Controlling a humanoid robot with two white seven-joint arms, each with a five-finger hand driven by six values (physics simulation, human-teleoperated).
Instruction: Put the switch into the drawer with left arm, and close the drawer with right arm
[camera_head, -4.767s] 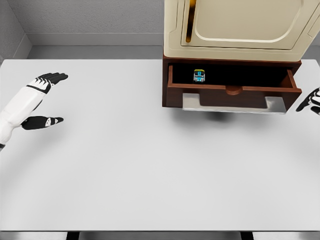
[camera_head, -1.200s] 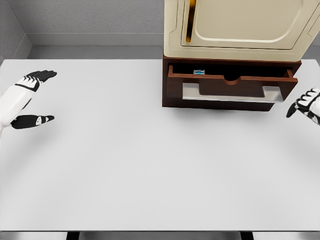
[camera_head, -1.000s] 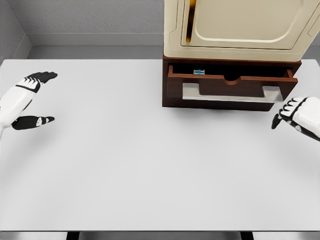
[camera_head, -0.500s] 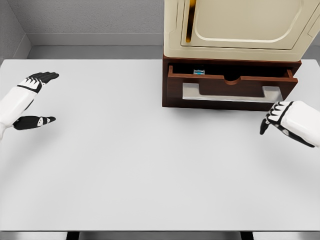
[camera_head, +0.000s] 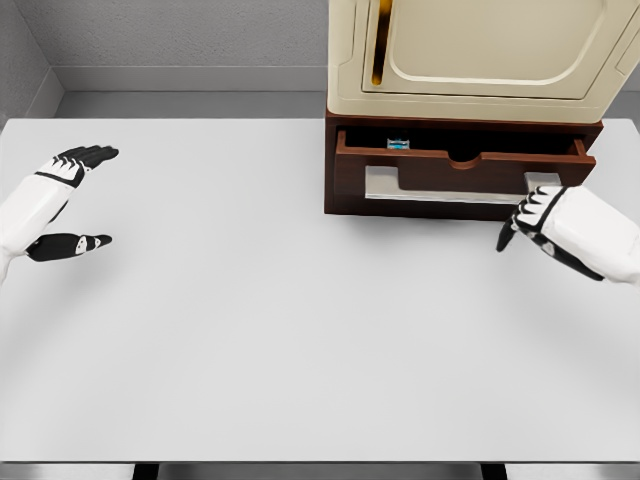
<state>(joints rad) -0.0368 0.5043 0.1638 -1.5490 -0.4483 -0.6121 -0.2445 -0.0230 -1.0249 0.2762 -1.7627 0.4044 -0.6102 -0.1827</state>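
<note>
At far left, the robot's left hand (camera_head: 45, 200) hangs over the white table (camera_head: 250, 330) near its left edge, fingers (camera_head: 88, 155) straight and thumb well apart from them — spread wide, holding nothing. The mid-table stretch between the hands is plain white surface, w/ a grey wall behind.

Right of centre, at the table's back edge, stands a dark brown cabinet base (camera_head: 345, 195) w/ a cream appliance (camera_head: 470, 55) on top; an amber strip runs down the appliance's front at left. The drawer (camera_head: 455, 170) in the base is pulled out only a little, approx. a narrow slot showing along its top. The switch (camera_head: 399, 144), a small teal-and-white item, lies inside that slot, toward the drawer's left part, mostly hidden by the drawer front. A silver handle bar (camera_head: 440, 185) runs across the drawer face.

At far right, the right hand (camera_head: 545, 222) sits just in front of the drawer's right end, black fingertips (camera_head: 527, 210) by the handle's right tip; contact can't be judged. Its fingers are loosely bent, close together, gripping nothing.
</note>
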